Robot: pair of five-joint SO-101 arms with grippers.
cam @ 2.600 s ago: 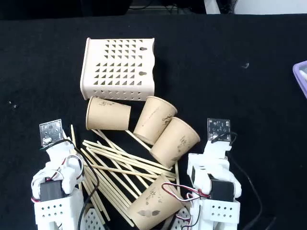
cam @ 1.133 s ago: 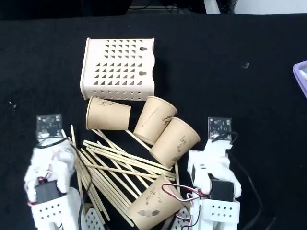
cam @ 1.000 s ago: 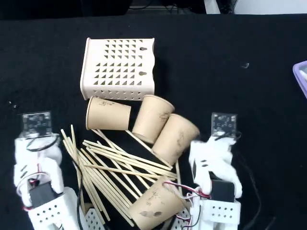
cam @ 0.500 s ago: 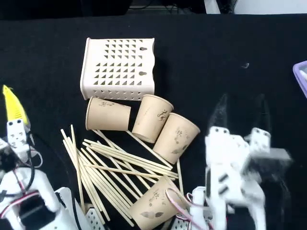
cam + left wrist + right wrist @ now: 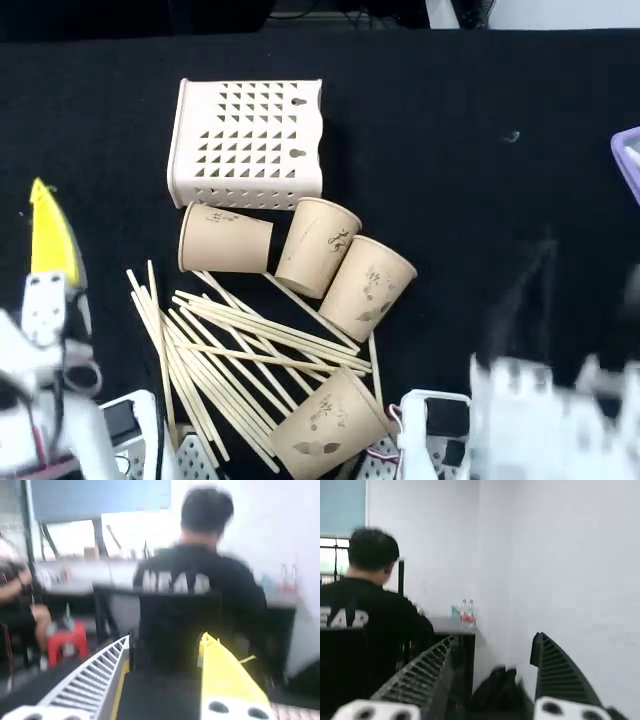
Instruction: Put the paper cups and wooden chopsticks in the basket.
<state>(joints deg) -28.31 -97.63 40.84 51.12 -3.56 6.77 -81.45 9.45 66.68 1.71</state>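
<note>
Basket [image 5: 248, 145]: on your table [image 5: 480, 200], far middle, perforated face up.
Paper cups, four, all tipped over. First cup [image 5: 225, 239] lies just beside the basket's near wall. Second cup [image 5: 317, 247] and third cup [image 5: 366, 287] touch side by side. Fourth cup [image 5: 326, 425] lies at the near edge, over the chopstick ends.
Chopsticks [image 5: 240, 355]: loose pile on the table, among the cups.
Your left arm [image 5: 45, 320]: raised at the left edge, jaws spread, nothing held.
Your right arm [image 5: 540, 430]: raised at the right edge, jaws spread, nothing held.

Office, cluttered desks [image 5: 75, 575], window [image 5: 65, 535], red stool [image 5: 67, 639]
</note>
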